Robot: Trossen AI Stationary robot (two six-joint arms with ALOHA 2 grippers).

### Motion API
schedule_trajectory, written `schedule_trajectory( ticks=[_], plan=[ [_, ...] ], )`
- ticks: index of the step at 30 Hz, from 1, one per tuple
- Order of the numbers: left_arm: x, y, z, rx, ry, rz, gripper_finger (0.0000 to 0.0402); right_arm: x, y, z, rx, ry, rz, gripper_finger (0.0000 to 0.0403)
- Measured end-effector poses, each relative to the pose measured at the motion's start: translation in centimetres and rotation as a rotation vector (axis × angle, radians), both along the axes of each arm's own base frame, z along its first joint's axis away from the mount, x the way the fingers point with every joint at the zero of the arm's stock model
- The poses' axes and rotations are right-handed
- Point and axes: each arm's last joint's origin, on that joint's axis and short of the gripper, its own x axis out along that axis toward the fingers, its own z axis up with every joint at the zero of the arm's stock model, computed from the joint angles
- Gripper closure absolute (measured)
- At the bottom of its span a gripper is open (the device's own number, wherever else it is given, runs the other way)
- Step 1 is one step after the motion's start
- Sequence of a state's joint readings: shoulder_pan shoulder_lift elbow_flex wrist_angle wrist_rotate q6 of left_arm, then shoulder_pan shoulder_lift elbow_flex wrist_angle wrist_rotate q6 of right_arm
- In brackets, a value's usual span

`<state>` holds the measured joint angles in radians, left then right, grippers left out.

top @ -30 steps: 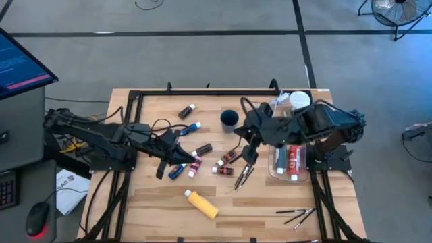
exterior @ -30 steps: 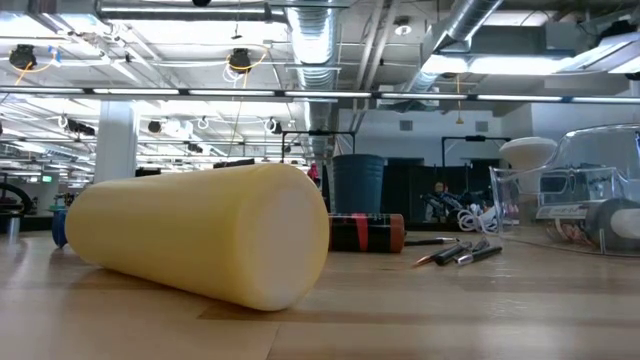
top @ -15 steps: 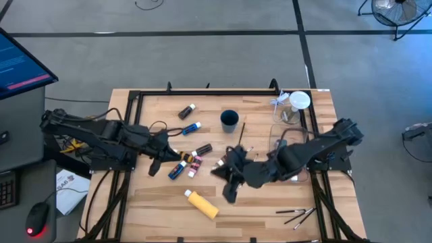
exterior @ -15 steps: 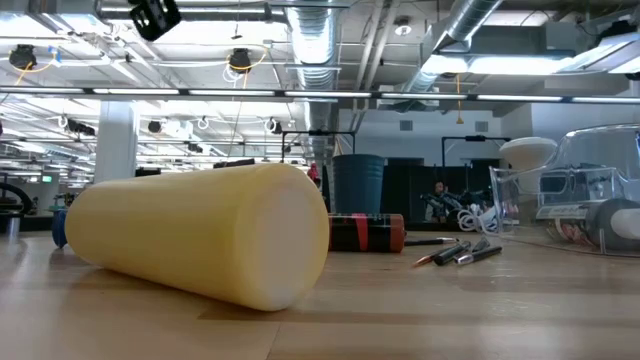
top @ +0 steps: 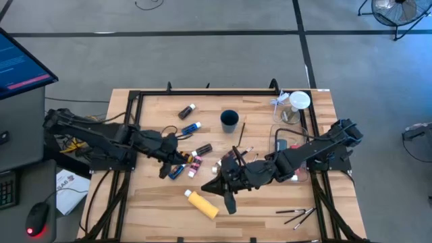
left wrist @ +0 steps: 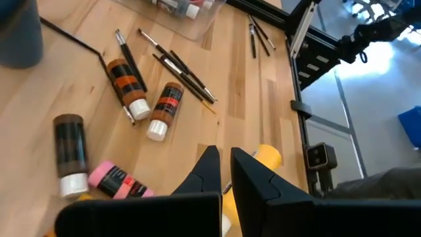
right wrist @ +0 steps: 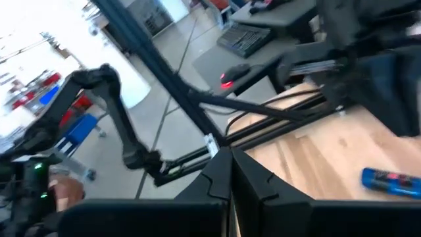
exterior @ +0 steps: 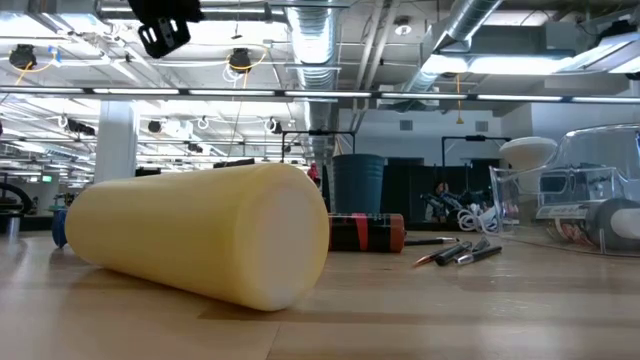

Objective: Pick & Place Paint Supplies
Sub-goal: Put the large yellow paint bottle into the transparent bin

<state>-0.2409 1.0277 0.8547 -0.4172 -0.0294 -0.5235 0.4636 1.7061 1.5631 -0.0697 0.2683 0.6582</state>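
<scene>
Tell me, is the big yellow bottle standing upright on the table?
No, the yellow bottle lies on its side on the wooden table.

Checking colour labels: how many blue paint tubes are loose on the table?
2. First blue tube lies left of the dark cup; second blue tube lies beside the pink tube. The arms may hide more.

Dark cup (top: 229,121), clear jar (top: 291,108), floor fan (top: 395,9).

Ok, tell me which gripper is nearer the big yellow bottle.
Right. The right gripper hangs just beside the yellow bottle, toward the table's right. The left gripper is farther off, over the small tubes toward the back left.
</scene>
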Motion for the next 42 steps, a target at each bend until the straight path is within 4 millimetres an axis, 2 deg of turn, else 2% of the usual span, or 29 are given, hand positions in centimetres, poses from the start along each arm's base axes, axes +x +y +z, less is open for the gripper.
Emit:
schedule_trajectory(
  ticks=[5, 9, 13, 17, 24, 29, 32, 36, 42],
  plan=[
    [2.1, -1.4, -1.1, -0.06, -0.003, -0.092, 0.0402, 0.1, -0.1, -0.2, -0.006, 0.017, 0.05, 0.0403],
    [2.9, -3.4, -2.9, -0.037, 0.087, -0.244, 0.0402, -0.4, 0.1, -0.3, -0.041, 0.047, 0.067, 0.0403],
    [4.2, -5.8, -3.5, -0.021, 0.125, -0.311, 0.0402, -3.2, -0.4, -0.3, -0.047, 0.022, 0.091, 0.0403],
    [6.0, -7.9, -3.4, 0.011, 0.14, -0.327, 0.0402, -6.4, -1.1, -1.5, 0.007, -0.04, 0.082, 0.0403],
    [9.6, -10.9, -3.7, 0.239, 0.231, -0.405, 0.0402, -9.9, -1.5, -3.2, 0.066, -0.071, 0.113, 0.0403],
    [10.5, -12.5, -4.7, 0.435, 0.302, -0.537, 0.0402, -10.7, -1.9, -2.6, 0.04, -0.074, 0.117, 0.0403],
    [10.6, -13.1, -5.8, 0.496, 0.32, -0.619, 0.0396, -10.9, -2.1, -2.6, 0.016, -0.06, 0.111, 0.0403],
    [10.8, -13.3, -6.7, 0.486, 0.347, -0.671, 0.0355, -11.2, -1.9, -2.9, -0.003, -0.033, 0.118, 0.0403],
    [11.1, -13.3, -6.7, 0.518, 0.315, -0.662, 0.0239, -11.6, -1.2, -3.0, -0.01, -0.023, 0.141, 0.0403]
  ],
)
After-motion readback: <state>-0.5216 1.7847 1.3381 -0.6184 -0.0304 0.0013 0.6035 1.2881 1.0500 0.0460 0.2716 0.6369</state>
